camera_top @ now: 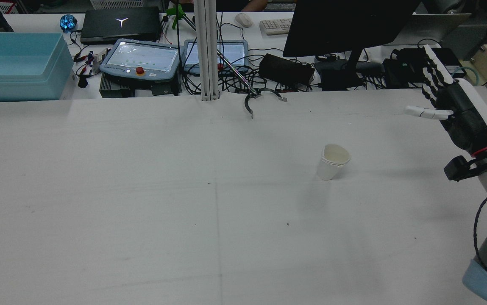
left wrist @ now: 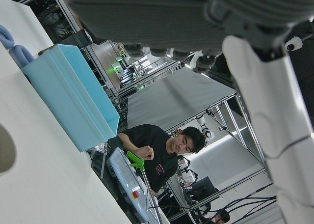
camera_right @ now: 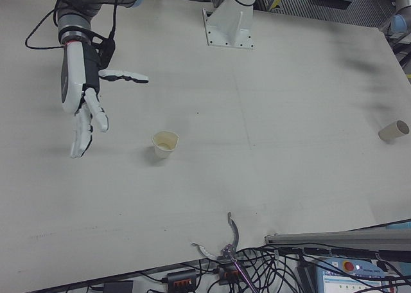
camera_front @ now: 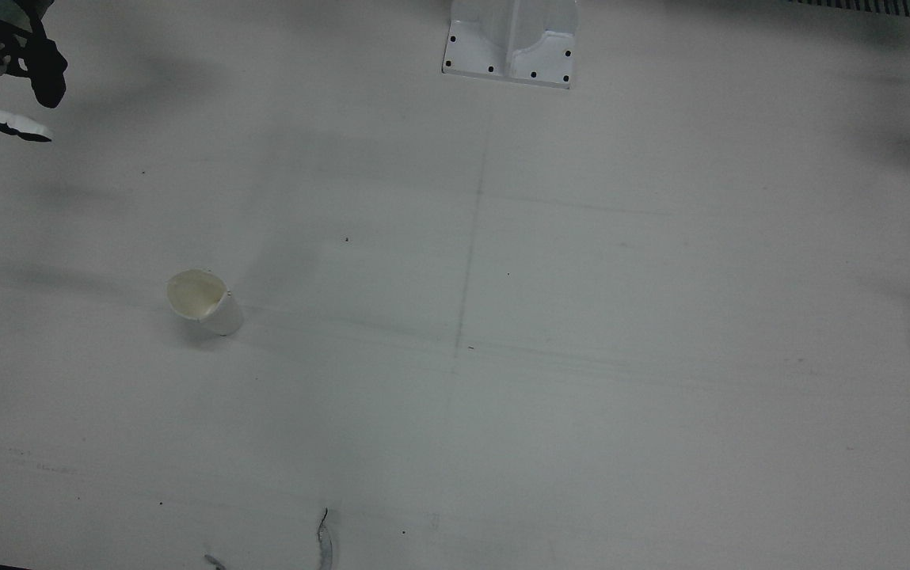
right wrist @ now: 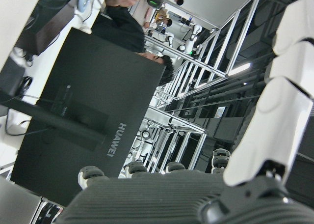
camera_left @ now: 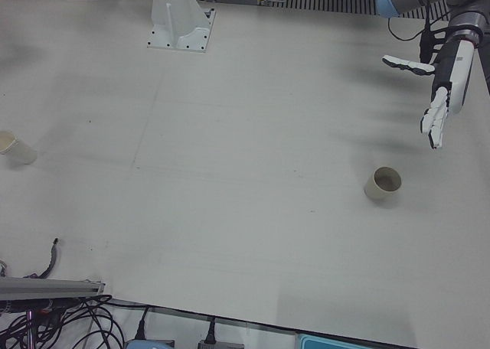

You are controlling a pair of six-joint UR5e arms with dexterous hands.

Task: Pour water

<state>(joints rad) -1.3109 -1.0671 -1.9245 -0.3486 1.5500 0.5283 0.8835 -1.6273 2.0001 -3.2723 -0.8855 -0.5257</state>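
The counter (camera_top: 141, 203) carries two paper cups, one before each arm, and neither is held.

Taking the rear view from near to far, the right arm comes in at the lower right corner, about 4 o'clock. Its right hand (camera_top: 455, 106) is raised clear of the surface at about 3 o'clock, palm turned inward. Its fingers (camera_right: 83, 135) are spread and straight, the thumb stuck out sideways, closing on nothing. That looks like a ready pose, hand opened wide so it can come around a cup wall.

Just past the middle of the counter, toward 2 o'clock, stands the white cup (camera_top: 333, 162), upright, mouth open to the ceiling. It is near the right hand but clearly apart from it. Whether it holds water I cannot tell; the inside looks pale and dry in the front view.

The tan cup (camera_left: 383, 186) sits on the robot's left half, upright, its mouth dark. The left hand (camera_left: 444, 96) hangs above and beyond it, well clear, fingers likewise extended and apart, empty.

Farthest off, beyond the counter's back edge, lie a blue bin (camera_top: 18, 63) at 10 o'clock, a monitor (camera_top: 345, 25) at 1 o'clock, and tangled cables.

In my judgement the pour has not begun: each hand must first grasp its cup.
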